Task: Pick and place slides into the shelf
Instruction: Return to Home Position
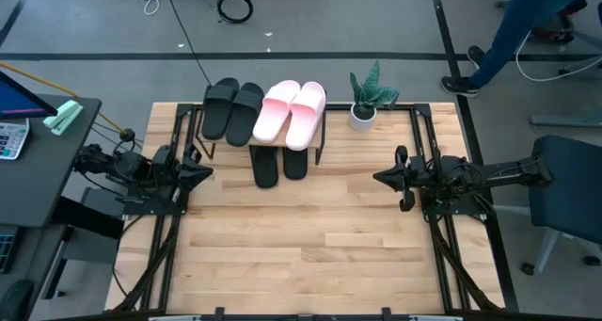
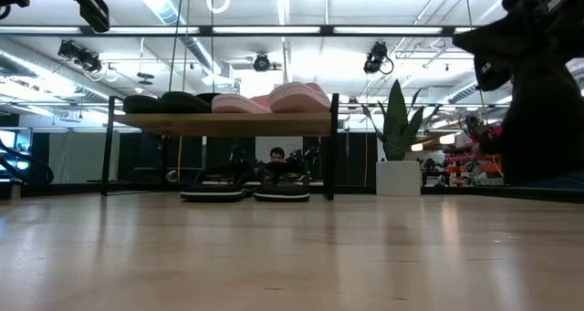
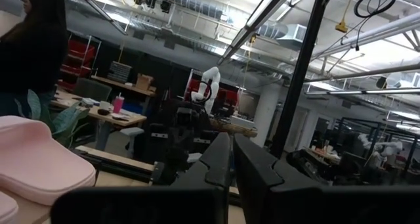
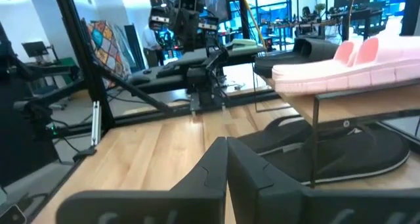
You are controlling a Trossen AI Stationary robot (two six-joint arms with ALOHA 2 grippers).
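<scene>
I work in a robotics lab: my slatted wooden table (image 1: 310, 236) stands on a grey floor (image 1: 376, 20) with loose cables (image 1: 233, 6), under bare ceiling ducts (image 3: 283, 31) and strip lights (image 2: 274, 29). Beyond it I see cluttered desks (image 3: 115, 116) and a white robot arm (image 3: 211, 81).

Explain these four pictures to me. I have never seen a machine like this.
Two dark robot arms sit at a wooden table. One picture looks straight down, one looks level across the tabletop, and two come from cameras on the arms' wrists. The left gripper and right gripper are shut and hold nothing, each at its own side. On the small shelf lie two black slides and two pink slides; two black flip-flops lie beneath it. A potted plant stands beside.
</scene>
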